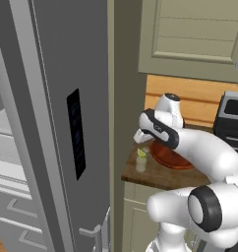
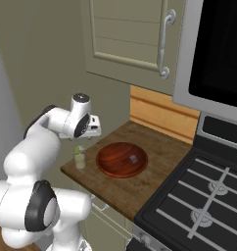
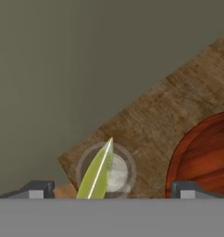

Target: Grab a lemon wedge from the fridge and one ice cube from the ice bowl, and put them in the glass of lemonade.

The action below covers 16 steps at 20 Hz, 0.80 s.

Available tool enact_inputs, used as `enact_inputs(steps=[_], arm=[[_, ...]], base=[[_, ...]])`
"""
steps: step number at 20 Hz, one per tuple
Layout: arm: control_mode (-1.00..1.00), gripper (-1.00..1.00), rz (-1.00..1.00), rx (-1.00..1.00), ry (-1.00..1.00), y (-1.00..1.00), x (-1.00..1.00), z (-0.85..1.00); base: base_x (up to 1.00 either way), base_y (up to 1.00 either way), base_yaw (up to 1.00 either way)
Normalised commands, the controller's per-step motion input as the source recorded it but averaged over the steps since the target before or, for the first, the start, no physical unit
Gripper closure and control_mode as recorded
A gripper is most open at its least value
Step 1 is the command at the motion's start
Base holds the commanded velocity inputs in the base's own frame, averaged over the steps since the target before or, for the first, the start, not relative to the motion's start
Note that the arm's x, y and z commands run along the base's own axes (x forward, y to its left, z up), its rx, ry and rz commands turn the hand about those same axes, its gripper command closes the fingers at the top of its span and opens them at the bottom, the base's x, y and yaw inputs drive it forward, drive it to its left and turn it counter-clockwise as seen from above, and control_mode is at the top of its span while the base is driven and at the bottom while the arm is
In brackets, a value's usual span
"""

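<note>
The glass of lemonade (image 1: 140, 165) (image 2: 80, 161) (image 3: 121, 174) stands at the wooden counter's left end. The yellow-green lemon wedge (image 1: 141, 153) (image 2: 79, 150) (image 3: 97, 174) rests in it, one tip poking above the rim. My gripper (image 1: 140, 138) (image 2: 93, 131) (image 3: 113, 189) hovers just above the glass, open, its fingertips far apart with nothing between them. The reddish-brown ice bowl (image 1: 171, 157) (image 2: 115, 164) (image 3: 202, 159) sits right of the glass, with one small ice cube (image 2: 133, 159) inside. The grey fridge (image 1: 57, 123) stands to the left, its door swung out.
The wooden counter (image 2: 150, 184) is narrow, bounded by a beige wall on the left and a black gas stove (image 2: 199, 208) on the right. Beige upper cabinets (image 2: 130, 34) hang above. A dark appliance (image 2: 218, 49) sits over the stove.
</note>
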Motion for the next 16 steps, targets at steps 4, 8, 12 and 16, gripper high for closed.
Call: enact_inputs(steps=[4, 8, 12, 16], arm=[[-1.0, -1.0, 0.0, 0.1, -0.04, -0.12, -0.33, 0.06], [-1.0, -1.0, 0.0, 0.1, 0.0, -0.09, -0.68, 0.03], [-1.0, -1.0, 0.0, 0.07, 0.0, 0.0, -0.85, 0.07], [-1.0, -1.0, 0.0, 0.02, 0.0, 0.0, -0.71, 0.04]], base=[[0.0, 0.0, 0.0], [0.0, 0.0, 0.0], [0.0, 0.0, 0.0], [0.0, 0.0, 0.0]])
